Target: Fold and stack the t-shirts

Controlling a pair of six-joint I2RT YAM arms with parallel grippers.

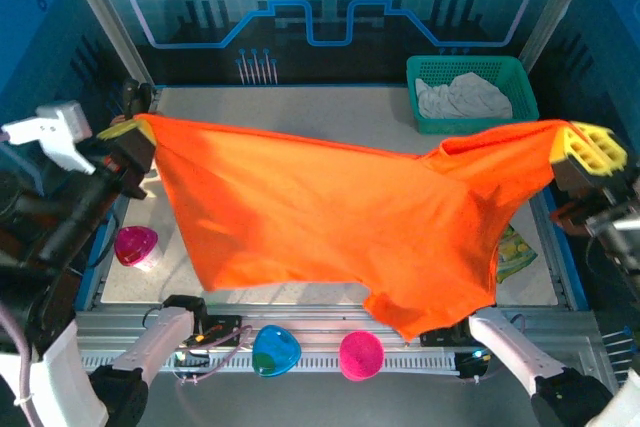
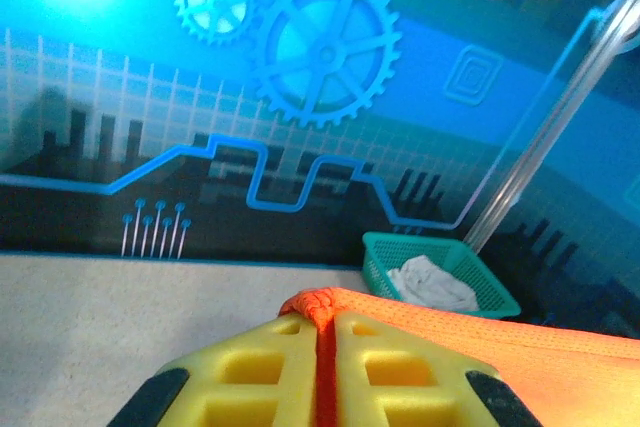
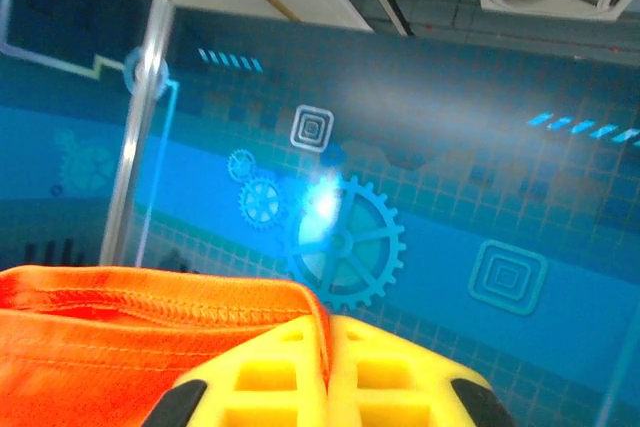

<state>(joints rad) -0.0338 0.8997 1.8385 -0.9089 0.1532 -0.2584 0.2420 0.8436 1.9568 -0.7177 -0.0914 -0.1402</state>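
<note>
Orange t-shirt (image 1: 330, 217) stretched in mid-air between two clenched pincers.
The left gripper (image 1: 140, 132) and the right gripper (image 1: 568, 139) each pinch one end. The hanging cloth hides much of the table (image 1: 300, 107) and half covers a green packet (image 1: 515, 252). The pale t-shirt (image 1: 462, 97) lies crumpled in the teal basket (image 1: 470, 63) at far right, and a pink cup (image 1: 135, 245) stands at left.

No words, numbers or brand names can be read anywhere in this scene. The blue backdrop wall (image 2: 320, 57) behind the desk (image 1: 300, 107) carries graphics rather than lettering: pale gear wheels, nested-square emblems, short dashed bars and a stepped, circuit-style line with small pins standing apart below it. A green printed packet (image 1: 515, 252) at the desk's right edge bears markings too small and blurred to make out.
</note>
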